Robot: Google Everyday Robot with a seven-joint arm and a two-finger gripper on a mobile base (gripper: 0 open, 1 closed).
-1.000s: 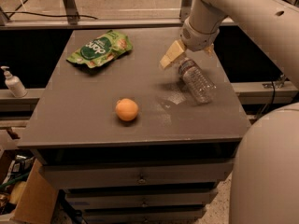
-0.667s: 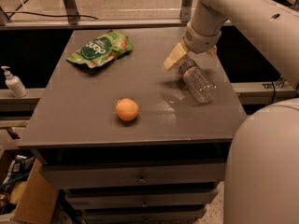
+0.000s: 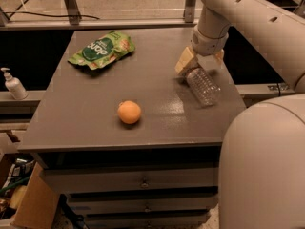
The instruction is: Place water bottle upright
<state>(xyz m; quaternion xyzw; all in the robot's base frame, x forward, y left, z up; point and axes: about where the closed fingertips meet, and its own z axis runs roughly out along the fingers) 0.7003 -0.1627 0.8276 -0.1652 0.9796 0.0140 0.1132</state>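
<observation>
Camera view: at the upper right of the frame, the robot's gripper (image 3: 200, 63) hangs low over the far right part of the grey table (image 3: 95, 123). Its tan fingers (image 3: 185, 61) appear to be closing on the neck end of the water bottle (image 3: 203, 86). The clear ribbed bottle slants down toward the lower right, its base at or just above the tabletop. An orange (image 3: 129, 112) sits well apart at centre, and a green snack bag (image 3: 101, 49) lies at the upper left. The step in hand appears to be closing the gripper on the bottle's neck. The next move likely calls for swinging the neck over the base, then releasing once it stands.
</observation>
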